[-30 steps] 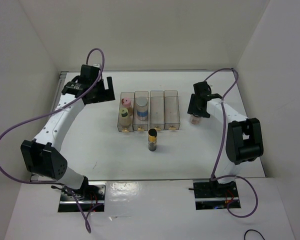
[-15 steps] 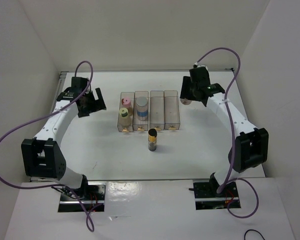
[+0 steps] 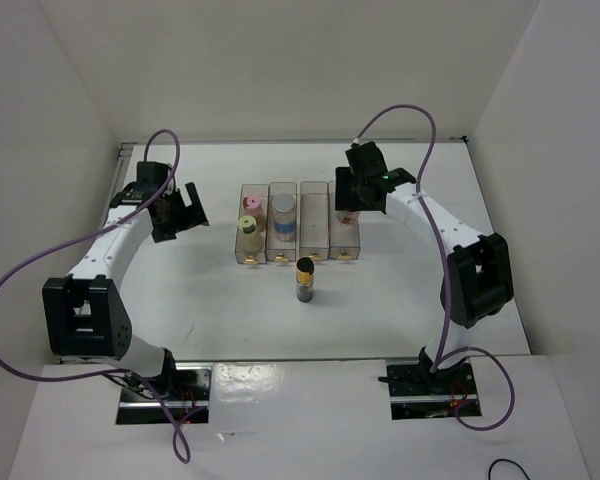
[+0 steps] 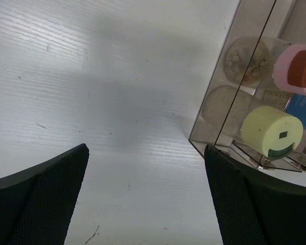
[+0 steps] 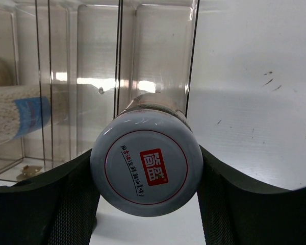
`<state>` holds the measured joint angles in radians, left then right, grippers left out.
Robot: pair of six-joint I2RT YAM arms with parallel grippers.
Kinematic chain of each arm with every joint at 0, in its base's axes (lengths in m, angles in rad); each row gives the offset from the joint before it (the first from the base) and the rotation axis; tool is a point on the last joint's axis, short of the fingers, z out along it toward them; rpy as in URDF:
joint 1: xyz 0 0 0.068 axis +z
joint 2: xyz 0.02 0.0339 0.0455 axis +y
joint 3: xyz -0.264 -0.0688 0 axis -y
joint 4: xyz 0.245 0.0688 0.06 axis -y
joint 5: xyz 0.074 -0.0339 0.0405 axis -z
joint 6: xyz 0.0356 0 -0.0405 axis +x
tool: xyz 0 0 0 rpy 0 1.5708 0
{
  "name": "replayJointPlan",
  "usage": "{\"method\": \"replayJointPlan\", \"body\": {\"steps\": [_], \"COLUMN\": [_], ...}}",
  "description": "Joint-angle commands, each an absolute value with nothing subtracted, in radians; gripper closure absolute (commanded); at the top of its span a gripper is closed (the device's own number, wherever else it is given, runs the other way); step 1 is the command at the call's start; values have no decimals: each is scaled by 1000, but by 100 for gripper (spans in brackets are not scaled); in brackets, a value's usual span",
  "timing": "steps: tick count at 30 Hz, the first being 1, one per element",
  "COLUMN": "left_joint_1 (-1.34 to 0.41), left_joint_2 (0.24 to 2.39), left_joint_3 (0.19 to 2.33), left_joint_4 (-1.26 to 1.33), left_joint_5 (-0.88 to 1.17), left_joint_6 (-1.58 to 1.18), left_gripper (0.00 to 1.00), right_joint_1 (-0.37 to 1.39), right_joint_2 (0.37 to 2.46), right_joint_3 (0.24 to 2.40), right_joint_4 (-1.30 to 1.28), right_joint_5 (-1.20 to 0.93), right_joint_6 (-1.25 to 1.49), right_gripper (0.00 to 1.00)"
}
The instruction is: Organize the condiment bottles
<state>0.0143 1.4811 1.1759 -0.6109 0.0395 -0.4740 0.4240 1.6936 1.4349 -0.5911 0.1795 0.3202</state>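
Four clear bins (image 3: 315, 240) stand side by side at mid-table. The leftmost holds the pink-capped jar (image 3: 251, 206) and the yellow-green-capped jar (image 3: 248, 224); both show in the left wrist view, pink (image 4: 296, 69) and yellow-green (image 4: 272, 131). The second bin holds the pale blue-white jar (image 3: 283, 208). The dark jar with the black-gold top (image 3: 305, 278) stands on the table in front of the bins. My right gripper (image 3: 348, 195) is shut on the lavender-grey-capped jar (image 5: 146, 162), over the far end of the rightmost bin (image 5: 163, 56). My left gripper (image 3: 180, 212) is open and empty, left of the bins.
White walls close in the table on the left, back and right. Purple cables loop above both arms. The third bin (image 3: 314, 215) shows nothing in it. The left wrist view shows bare table (image 4: 117, 92) between its fingers.
My right arm has carried the lavender-grey jar left from the table's right side to above the rightmost bin. My left arm has drawn back leftwards and nearer.
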Motion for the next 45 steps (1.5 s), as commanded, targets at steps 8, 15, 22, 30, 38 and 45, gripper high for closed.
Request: {"method": "replayJointPlan", "body": {"steps": [8,15,22,30,38,45], "left_joint_1": [41,51,60,60,60,60], "left_joint_2": [1448,1448,1457,1485,1516,1537], "left_joint_3": [1167,1167,1167,1158,1158,1149], "left_joint_4": [-583,-574,-574,-554,-545,-535], "left_joint_5": [74,92,92,124,146,164], "left_joint_6": [-445,-436,-426,-426,-417,-417], "left_gripper": [0,0,0,0,0,0], "right_joint_1": [439,448,448,466,475,485], "right_joint_2": [1761,1793,1824,1835,1835,1844], "right_joint_3": [1470,1441,1431,1413,1384,1384], "right_joint_4": [-477,-445,-425,-425,-425,-416], "right_joint_5": [195,204,213,239,249,249], "right_joint_6": [319,319,319,328,328,337], "right_gripper": [85,85,85,82,81,79]}}
